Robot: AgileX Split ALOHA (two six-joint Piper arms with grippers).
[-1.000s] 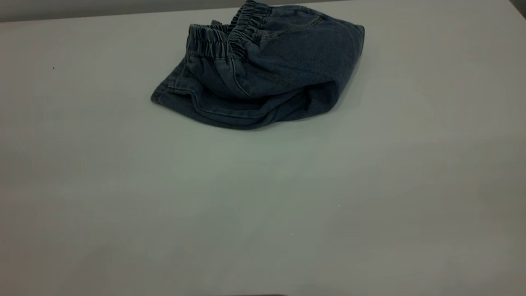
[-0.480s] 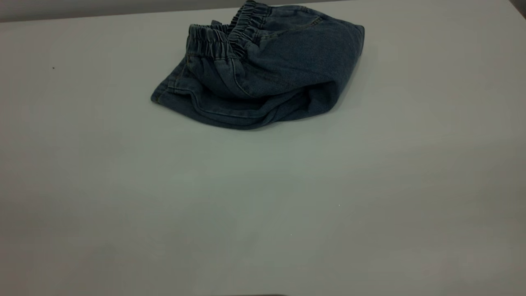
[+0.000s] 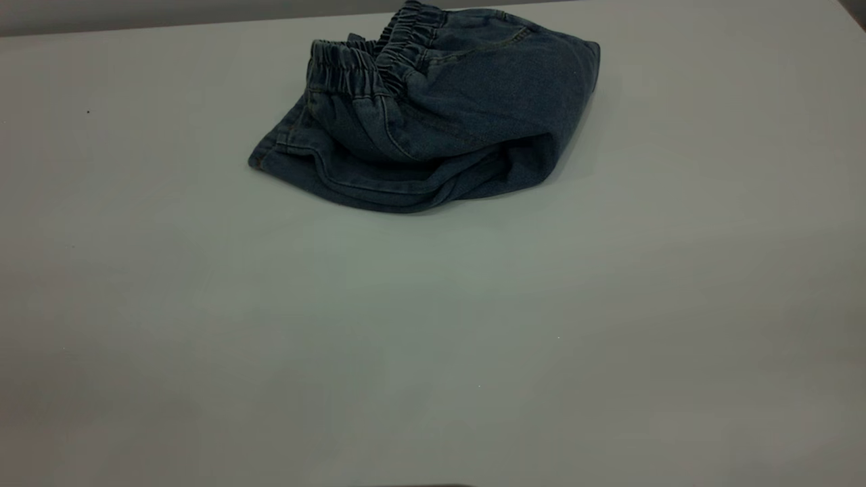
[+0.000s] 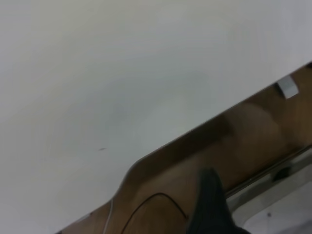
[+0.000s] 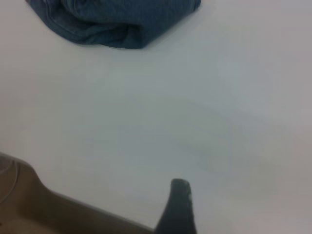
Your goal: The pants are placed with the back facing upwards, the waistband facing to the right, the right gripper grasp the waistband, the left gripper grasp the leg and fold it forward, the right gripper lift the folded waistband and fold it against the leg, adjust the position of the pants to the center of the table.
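Observation:
The blue denim pants (image 3: 440, 115) lie folded in a bundle at the far middle of the table (image 3: 433, 325). Their gathered elastic waistband (image 3: 365, 64) sits on top, turned to the left and back. A hemmed leg edge (image 3: 325, 172) runs along the near left side. Neither gripper shows in the exterior view. The right wrist view holds the pants (image 5: 117, 19) far off, and a dark part of my right gripper (image 5: 178, 207) hangs over bare table near its edge. A dark part of my left gripper (image 4: 209, 204) hangs past the table's edge, above brown floor. Nothing is held.
The table's edge (image 4: 195, 134) crosses the left wrist view, with brown floor (image 4: 243, 141) and a thin cable (image 4: 156, 197) beyond it. A rounded table corner (image 5: 29, 170) shows in the right wrist view. Bare grey tabletop spreads in front of the pants.

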